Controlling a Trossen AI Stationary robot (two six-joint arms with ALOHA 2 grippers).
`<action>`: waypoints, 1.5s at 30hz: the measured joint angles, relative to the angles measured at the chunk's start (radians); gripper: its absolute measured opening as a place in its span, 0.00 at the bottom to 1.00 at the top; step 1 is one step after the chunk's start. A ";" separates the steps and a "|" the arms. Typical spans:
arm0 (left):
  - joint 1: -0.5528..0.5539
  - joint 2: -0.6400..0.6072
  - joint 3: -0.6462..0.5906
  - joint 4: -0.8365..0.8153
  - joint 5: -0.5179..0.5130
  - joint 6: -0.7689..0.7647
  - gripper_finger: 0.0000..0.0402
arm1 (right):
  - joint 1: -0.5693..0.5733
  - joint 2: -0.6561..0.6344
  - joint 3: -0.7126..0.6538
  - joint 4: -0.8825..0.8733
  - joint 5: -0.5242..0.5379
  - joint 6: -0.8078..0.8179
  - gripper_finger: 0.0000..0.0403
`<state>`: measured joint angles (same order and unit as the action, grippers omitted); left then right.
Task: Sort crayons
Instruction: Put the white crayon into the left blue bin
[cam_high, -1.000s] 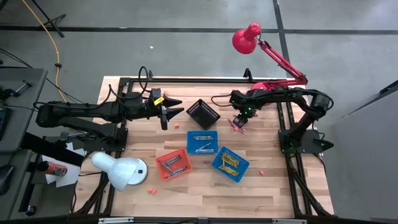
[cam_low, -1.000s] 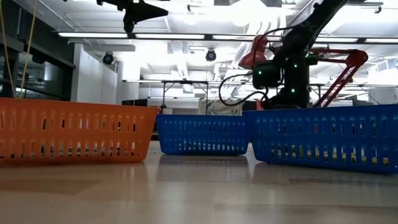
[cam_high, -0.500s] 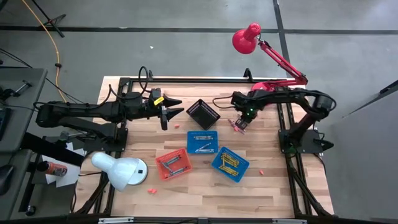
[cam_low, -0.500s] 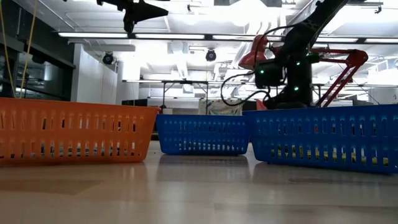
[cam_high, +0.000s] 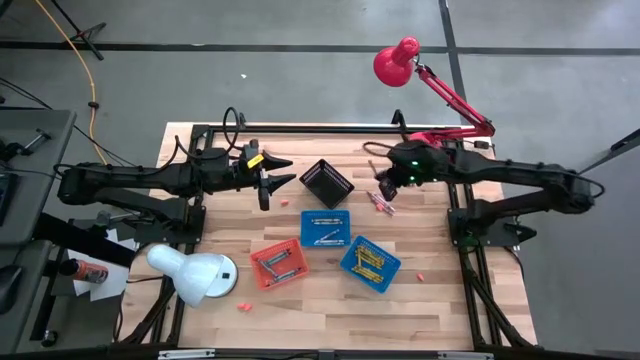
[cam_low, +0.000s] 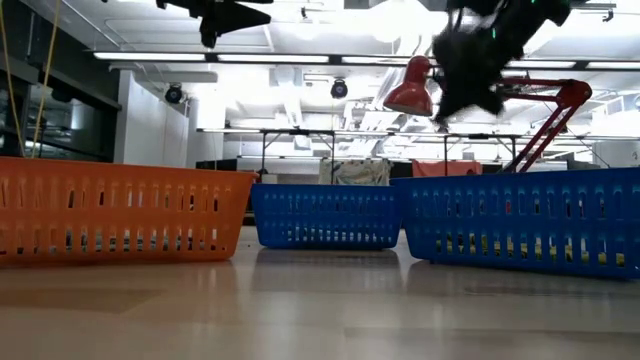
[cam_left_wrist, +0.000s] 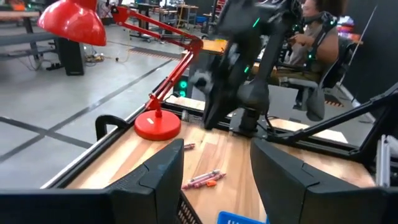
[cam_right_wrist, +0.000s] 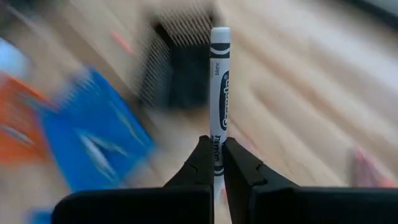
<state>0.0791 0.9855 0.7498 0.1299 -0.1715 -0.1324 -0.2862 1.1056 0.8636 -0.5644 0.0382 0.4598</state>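
Your two arms are matte black, built of long tubular links with chunkier joint housings. Beside the black mesh basket (cam_high: 326, 183), the left gripper (cam_high: 277, 174) ends in two pointed black fingers, with a small yellow tag just behind them. On the basket's other side, the right arm carries a green status light at its wrist. Black cables loop off both arms. Up close, the right gripper (cam_right_wrist: 219, 163) has flat, tapering black fingers (cam_right_wrist: 200, 163).

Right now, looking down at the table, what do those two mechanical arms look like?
Both are dark, slim, jointed arms with black cables looping near their grippers. The left end effector has two pointed black fingers and a yellow tag behind them. The right end effector has small green lights glowing on its wrist.
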 joint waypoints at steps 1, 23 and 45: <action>0.000 0.000 0.000 0.000 0.000 0.011 0.43 | 0.023 -0.026 -0.009 0.075 0.017 0.010 0.00; 0.000 0.000 0.000 0.003 -0.008 0.029 0.43 | 0.197 0.062 -0.061 0.906 -0.048 -0.172 0.00; 0.000 0.000 0.000 0.003 -0.008 0.030 0.43 | 0.264 0.506 0.047 0.610 -0.166 -0.182 0.00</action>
<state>0.0792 0.9852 0.7498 0.1329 -0.1791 -0.1024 -0.0227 1.6112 0.9107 0.0459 -0.1278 0.2779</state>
